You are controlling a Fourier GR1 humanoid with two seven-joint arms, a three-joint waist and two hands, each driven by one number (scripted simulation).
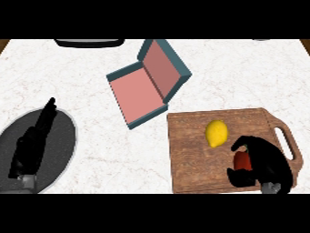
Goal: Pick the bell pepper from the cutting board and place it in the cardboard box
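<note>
A red bell pepper (242,160) lies on the wooden cutting board (197,168) at the lower right, mostly hidden by my right hand (268,161), whose fingers and thumb curl round it. A yellow lemon (216,133) sits on the board just left of and above the hand. The box (147,86) lies open in the middle of the counter, pink inside with teal edges, its lid tilted up. My left hand (33,141) rests at the lower left with straight fingers pointing away, over a dark grey plate (60,157).
The board has a handle (288,143) on its right side. A dark rimmed object (89,43) shows at the counter's far edge. White marble counter lies between the plate, the box and the board.
</note>
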